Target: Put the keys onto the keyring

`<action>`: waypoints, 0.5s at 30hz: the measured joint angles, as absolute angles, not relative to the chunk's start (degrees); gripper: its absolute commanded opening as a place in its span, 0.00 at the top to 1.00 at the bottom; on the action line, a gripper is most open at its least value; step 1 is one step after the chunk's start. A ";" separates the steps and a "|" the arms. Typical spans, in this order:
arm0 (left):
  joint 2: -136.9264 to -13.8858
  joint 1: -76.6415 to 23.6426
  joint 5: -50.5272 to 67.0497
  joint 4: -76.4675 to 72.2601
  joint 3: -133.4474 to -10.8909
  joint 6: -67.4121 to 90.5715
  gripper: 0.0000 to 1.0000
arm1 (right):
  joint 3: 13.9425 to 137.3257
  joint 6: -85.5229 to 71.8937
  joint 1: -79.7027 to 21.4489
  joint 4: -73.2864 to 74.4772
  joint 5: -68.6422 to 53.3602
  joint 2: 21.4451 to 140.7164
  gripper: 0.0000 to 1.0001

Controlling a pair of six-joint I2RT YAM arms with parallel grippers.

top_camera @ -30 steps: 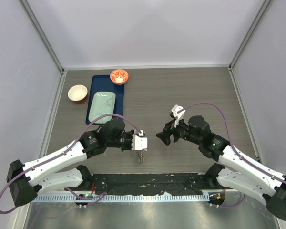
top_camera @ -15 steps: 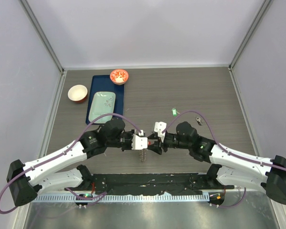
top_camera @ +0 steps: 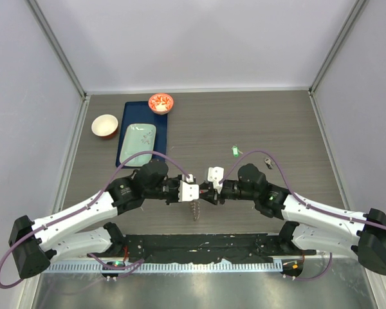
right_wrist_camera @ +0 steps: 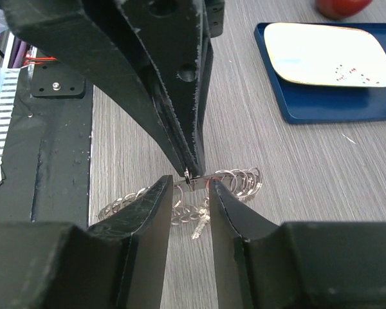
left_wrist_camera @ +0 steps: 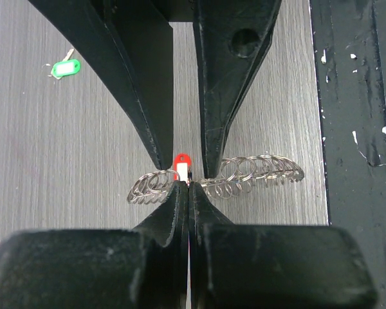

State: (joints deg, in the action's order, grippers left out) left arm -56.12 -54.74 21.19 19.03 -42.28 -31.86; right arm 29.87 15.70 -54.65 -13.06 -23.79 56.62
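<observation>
Now that right gripper (top_camera: 206, 192) has closed in from 3 o'clock, jaws spread around red key (left_wrist_camera: 181, 161); left gripper (left_wrist_camera: 188, 188) pinches keyring (left_wrist_camera: 244, 175). Threading likely next.

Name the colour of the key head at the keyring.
The key head is red; the left wrist view shows it best.

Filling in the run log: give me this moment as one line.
left jaws: shut on silvery beaded metal keyring | right jaws: open, astride red-headed metal key | green-headed key: loose on table
</observation>
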 measured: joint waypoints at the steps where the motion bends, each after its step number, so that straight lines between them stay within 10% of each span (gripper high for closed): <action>1: -56.12 -54.74 21.28 18.90 -42.28 -31.73 1.00 | 29.87 15.79 -54.65 -13.06 -24.14 56.62 0.65; 15: -56.12 -54.74 22.48 18.59 -42.28 -30.52 1.00 | 29.87 16.40 -54.65 -12.97 -26.61 56.75 0.79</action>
State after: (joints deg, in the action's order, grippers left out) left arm -56.12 -54.74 22.48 18.59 -42.28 -30.52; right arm 29.87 16.40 -54.65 -12.97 -26.61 56.75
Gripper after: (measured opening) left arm 0.011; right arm 0.194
